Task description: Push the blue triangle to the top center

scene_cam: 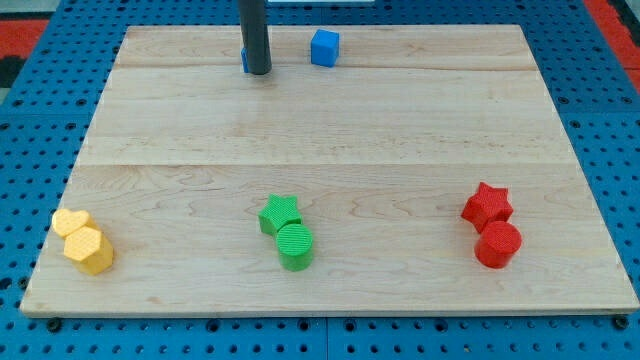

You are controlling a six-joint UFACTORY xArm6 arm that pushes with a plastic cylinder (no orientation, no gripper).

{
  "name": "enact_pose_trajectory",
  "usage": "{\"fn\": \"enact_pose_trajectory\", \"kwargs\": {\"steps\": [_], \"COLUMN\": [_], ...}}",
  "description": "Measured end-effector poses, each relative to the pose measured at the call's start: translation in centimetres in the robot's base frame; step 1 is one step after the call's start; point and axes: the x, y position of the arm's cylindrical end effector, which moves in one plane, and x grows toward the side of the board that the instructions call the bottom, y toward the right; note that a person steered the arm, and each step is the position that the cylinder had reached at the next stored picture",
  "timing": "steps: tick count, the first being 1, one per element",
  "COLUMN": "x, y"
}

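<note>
Camera view: my tip rests on the wooden desk near its top edge, a little toward the view's left of centre. Just behind the rod, on its 9 o'clock side, a sliver of blue peeks out; I take this to be the blue triangle, though the rod hides nearly all of it and its shape cannot be made out. The tip appears to be touching it or just beside it. There is no hand on this arm, only the straight dark rod, so nothing opens, closes or is held.

At 3 o'clock from the tip, near but apart, sits a blue cube, close to the top centre of the desk. Well apart, along the bottom, lie three pairs: a yellow heart touching a yellow hexagonal block at the view's left, a green star touching a green cylinder in the middle, and a red star touching a red cylinder at the right.

The step in hand looks like the closing part of the push: the triangle is already at the top, slightly left of centre. The next move probably calls for getting to its 9 o'clock side and nudging it gently toward 3 o'clock, stopping short of the blue cube
</note>
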Motion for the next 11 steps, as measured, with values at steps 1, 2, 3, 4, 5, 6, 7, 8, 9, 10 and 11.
{"fn": "enact_pose_trajectory", "kwargs": {"steps": [1, 2, 3, 4, 5, 6, 7, 8, 9, 10, 11], "x": [-1.1, -2.0, -2.1, -3.3, -3.4, 1.5, 2.4, 0.0, -8.2, -8.8, -8.7], "y": [-1.7, -2.5, -9.7, -0.5, 3.8, 2.3, 9.6, 16.0, 18.6, 16.7, 14.1]}}
